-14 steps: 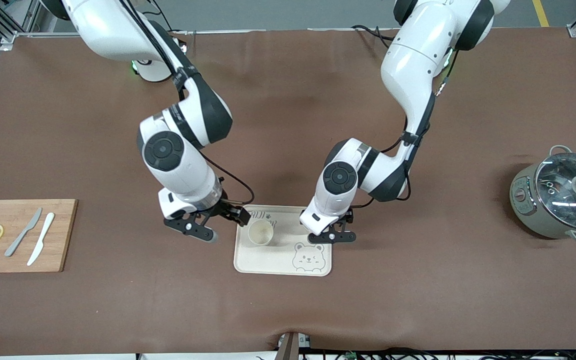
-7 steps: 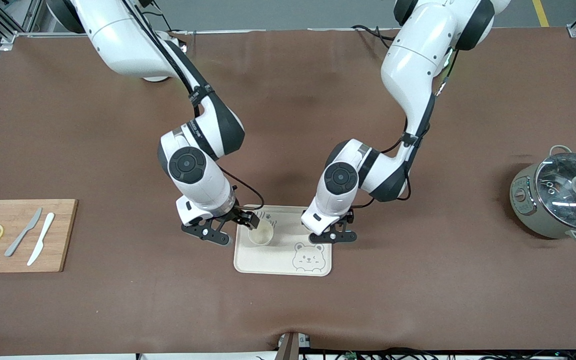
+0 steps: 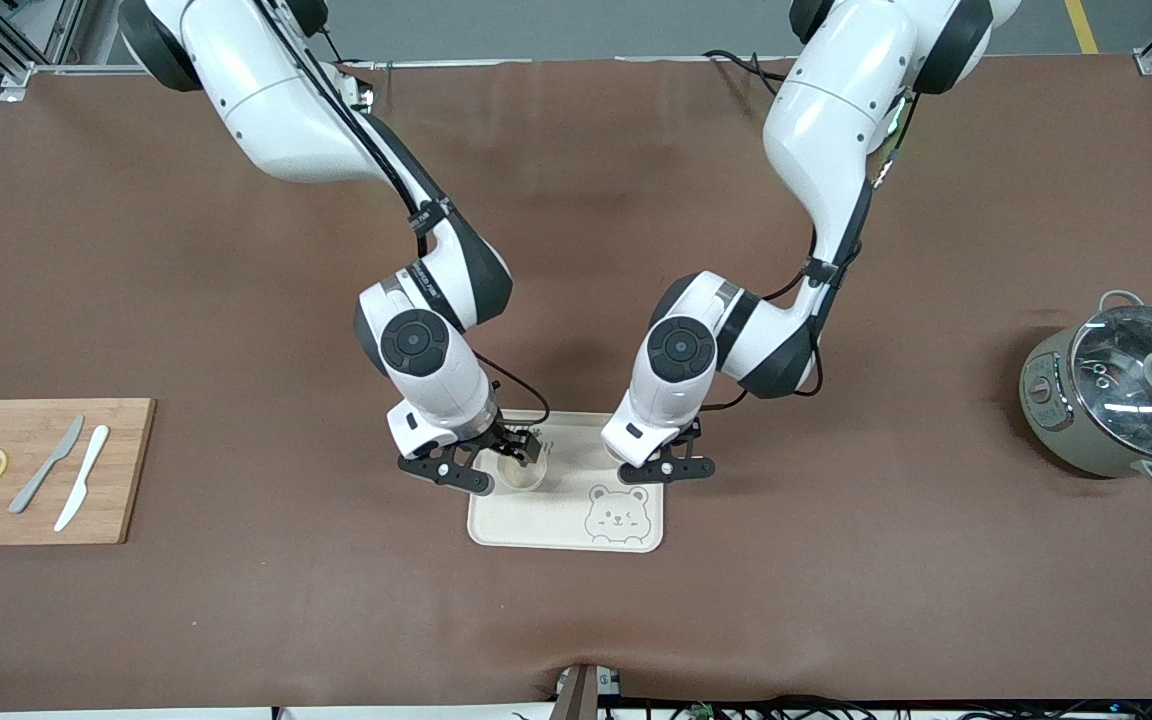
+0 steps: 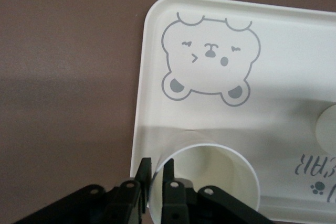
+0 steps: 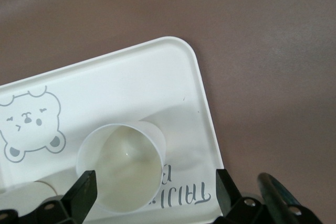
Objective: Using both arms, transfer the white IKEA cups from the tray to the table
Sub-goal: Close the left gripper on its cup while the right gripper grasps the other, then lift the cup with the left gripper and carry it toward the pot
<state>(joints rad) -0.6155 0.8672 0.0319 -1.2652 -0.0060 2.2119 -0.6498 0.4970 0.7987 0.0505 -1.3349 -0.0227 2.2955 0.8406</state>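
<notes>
Pinching the wall of 1 upright white cup (image 4: pixel 210 174) with the left gripper (image 4: pixel 156 174), fingers clenched across its rim, on the bear-printed tray (image 3: pixel 546 525) at the edge toward the left arm's end. Coming down above the other white cup (image 5: pixel 121 166), also upright on the tray, with the right gripper (image 5: pixel 156 182), jaws spread wide and released, toward the right arm's end.

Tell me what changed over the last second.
The right gripper swung in from beside the tray and is now coming down above one cup, fingers open. The left gripper held its place and closed on the other cup at its rim. Both cups, the tray, the cutting board and the pot stayed put.
</notes>
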